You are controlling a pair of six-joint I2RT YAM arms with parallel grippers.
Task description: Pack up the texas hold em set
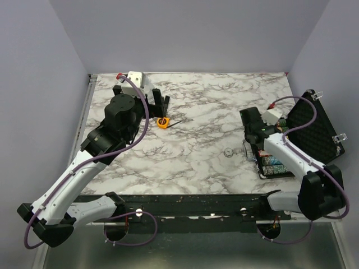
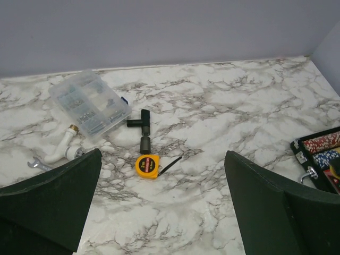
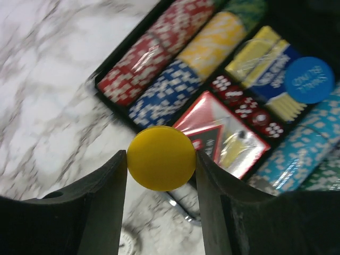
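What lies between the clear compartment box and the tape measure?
A black T-shaped tool lies between the compartment box and tape measure; the left wrist view shows it.

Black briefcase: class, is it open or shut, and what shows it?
Open. The black briefcase has its foam lid swung back, leaving chip rows and red card box exposed.

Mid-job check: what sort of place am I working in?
Probably a robot test cell: plain grey walls enclose a marble-patterned table, with the left arm and right arm bolted along its near edge.
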